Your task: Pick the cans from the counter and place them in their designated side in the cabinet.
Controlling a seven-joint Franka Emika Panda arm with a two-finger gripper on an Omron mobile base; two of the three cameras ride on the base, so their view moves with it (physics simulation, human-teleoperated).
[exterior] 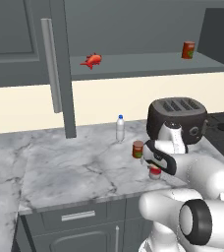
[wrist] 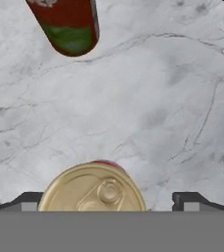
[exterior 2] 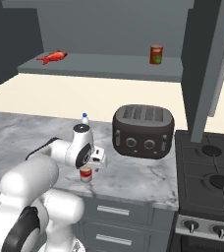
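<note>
Bare veined marble counter point(wrist: 148, 98) is lying ahead of the pincer point(wrist: 106, 203); the dark red, green-labelled tin point(wrist: 67, 24) is standing ahead-left.

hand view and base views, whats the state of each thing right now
end effector: open, fingertips either side of the can below it, not closed on it
cream-white can: upright on the counter, gold lid sealed
dark red can: upright on the counter, ungrasped
cabinet door: open
can on the shelf: upright
bottle: upright, capped
</note>
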